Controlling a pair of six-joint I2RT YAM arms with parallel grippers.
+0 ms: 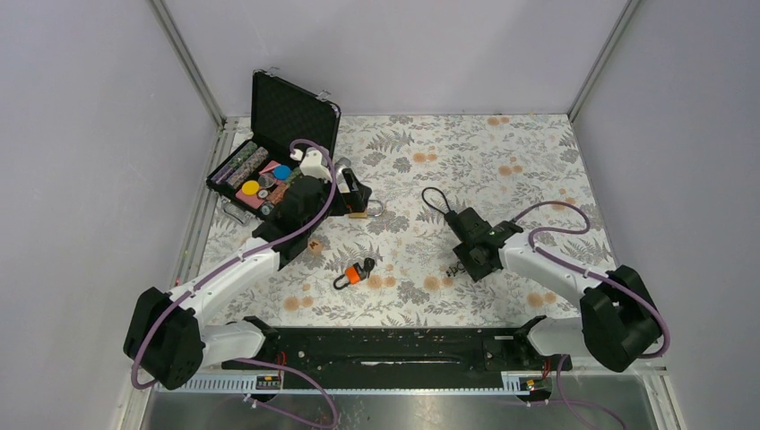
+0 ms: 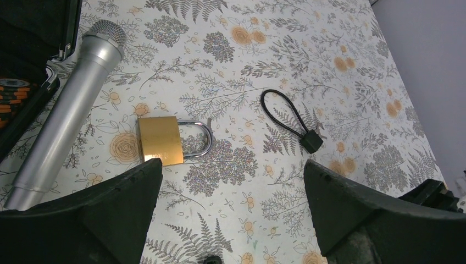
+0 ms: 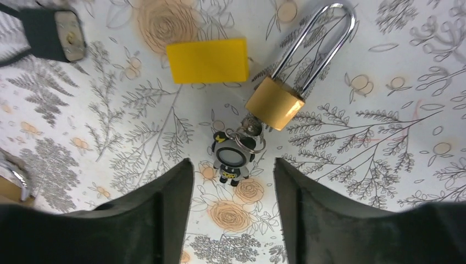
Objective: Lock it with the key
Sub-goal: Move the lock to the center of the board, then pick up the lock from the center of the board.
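Spread claw frames keychain figure; key at padlock.

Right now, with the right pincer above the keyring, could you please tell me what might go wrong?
1. The right pincer stands open over the figure charm, not the key, so it may close on the charm instead.
2. The long-shackle padlock lies loose and unheld. Turning the key could just spin it, since the left pincer is open over another brass padlock.
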